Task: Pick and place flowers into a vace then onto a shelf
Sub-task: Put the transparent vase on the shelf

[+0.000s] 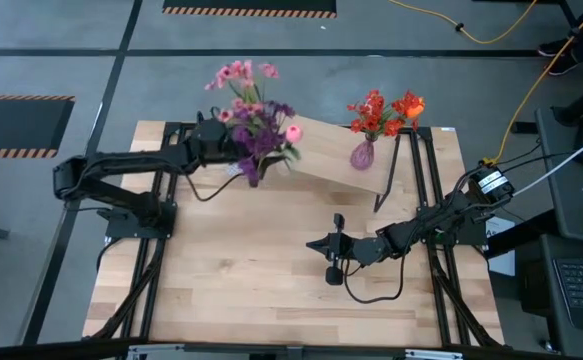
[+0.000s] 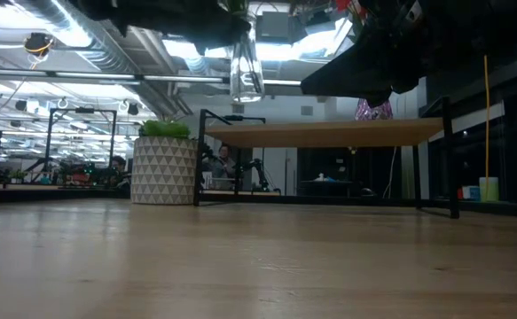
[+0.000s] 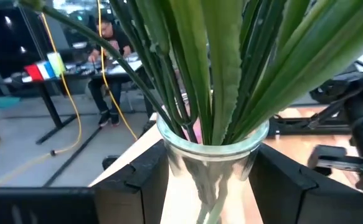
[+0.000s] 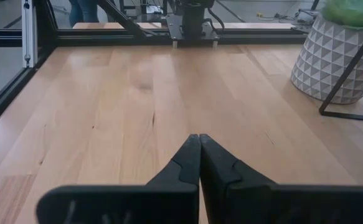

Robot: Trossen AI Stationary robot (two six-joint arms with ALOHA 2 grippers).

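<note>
- Here, the left arm reaches across the far left of the table, its left gripper (image 3: pixel 209 180) clamped on a clear glass vase (image 2: pixel 246 66) held up off the tabletop, just beside the shelf's left end.
- The vase holds pink and purple flowers (image 1: pixel 254 112).
- The shelf (image 1: pixel 331 155) carries a small purple vase (image 1: pixel 362 154) with red-orange flowers (image 1: pixel 385 112).
- The right arm lies low over the table's middle, pointing left, the right gripper (image 4: pixel 198 163) with fingers pressed together, holding nothing.
- A white pot (image 4: pixel 340 59) stands beside the shelf.
</note>
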